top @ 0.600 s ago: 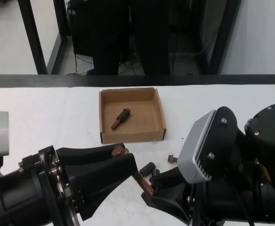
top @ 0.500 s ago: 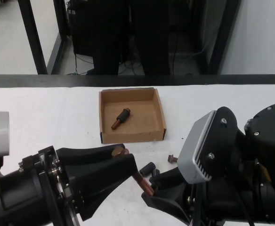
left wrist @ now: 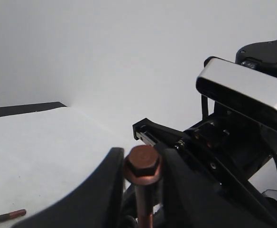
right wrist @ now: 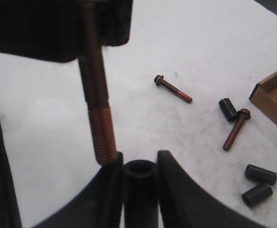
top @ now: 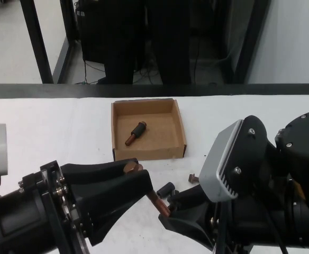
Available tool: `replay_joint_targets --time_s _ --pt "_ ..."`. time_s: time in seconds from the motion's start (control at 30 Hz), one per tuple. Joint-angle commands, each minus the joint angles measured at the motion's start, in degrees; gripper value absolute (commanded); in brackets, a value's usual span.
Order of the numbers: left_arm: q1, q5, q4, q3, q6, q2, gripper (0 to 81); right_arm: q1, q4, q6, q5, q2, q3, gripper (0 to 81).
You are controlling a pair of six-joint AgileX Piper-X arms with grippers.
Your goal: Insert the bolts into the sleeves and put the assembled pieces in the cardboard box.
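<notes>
My left gripper point(top: 137, 172) is shut on a copper bolt point(top: 155, 201), whose hex head point(left wrist: 142, 165) sits between the two fingers. The bolt point(right wrist: 96, 104) hangs threaded end down. Its tip stands just beside the open mouth of a black sleeve point(right wrist: 139, 185), close to the rim. My right gripper point(right wrist: 139, 159) is shut on that sleeve and holds it upright. The cardboard box point(top: 149, 153) lies farther back at the bench's middle, with one assembled bolt and sleeve point(top: 136, 132) inside.
Loose on the white bench are two bolts point(right wrist: 172, 89) point(right wrist: 236, 129) and three sleeves point(right wrist: 227, 109) point(right wrist: 261, 174) point(right wrist: 256, 194). A corner of the box point(right wrist: 271, 92) is near them. A black rail runs along the bench's far edge.
The left gripper and its bolt have barely moved. The right arm has barely moved either.
</notes>
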Motion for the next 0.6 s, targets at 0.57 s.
replay_joint_targets --time_s 0.57 --pt "0.0 -1.3 -3.3 -0.2 -0.5 -0.3 0.8 0.1 -4.2 1.6 -3.0 -0.7 -1.0 0.3"
